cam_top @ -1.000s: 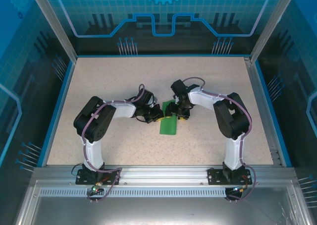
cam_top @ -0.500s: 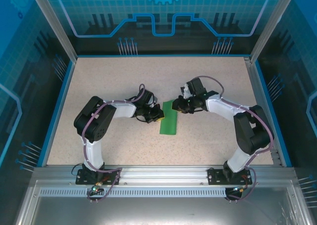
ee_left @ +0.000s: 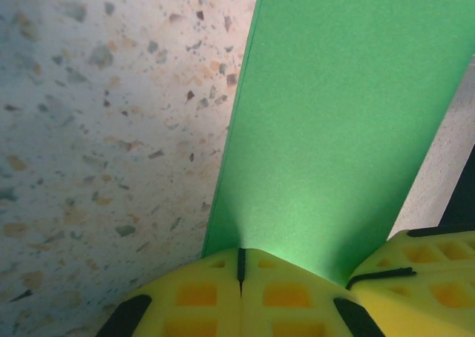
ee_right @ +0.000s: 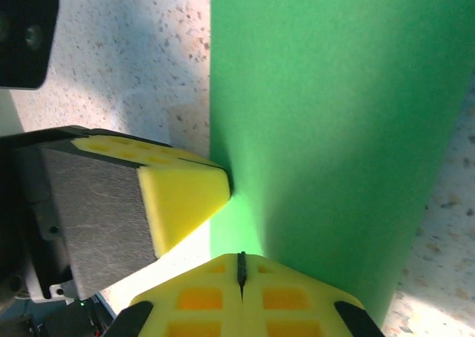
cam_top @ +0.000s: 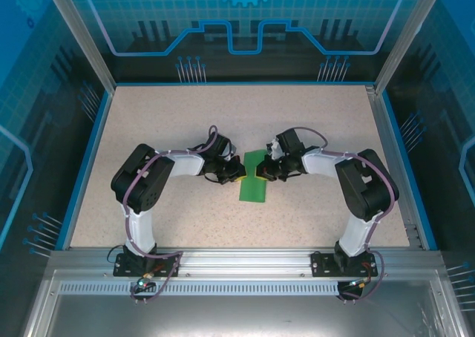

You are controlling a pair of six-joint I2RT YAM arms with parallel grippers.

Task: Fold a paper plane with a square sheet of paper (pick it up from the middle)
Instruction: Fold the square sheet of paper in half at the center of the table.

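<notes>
From above, a speckled table (cam_top: 148,114) is seen walled by blue glass panels (cam_top: 245,25). The green sheet of paper (cam_top: 251,191), folded narrow, is laid mid-table between the left gripper (cam_top: 238,171) and right gripper (cam_top: 260,174). At the left wrist, closed fingertips (ee_left: 200,292) are pressed on the paper's edge. At the right wrist likewise, though those jaws were parted a second earlier.
</notes>
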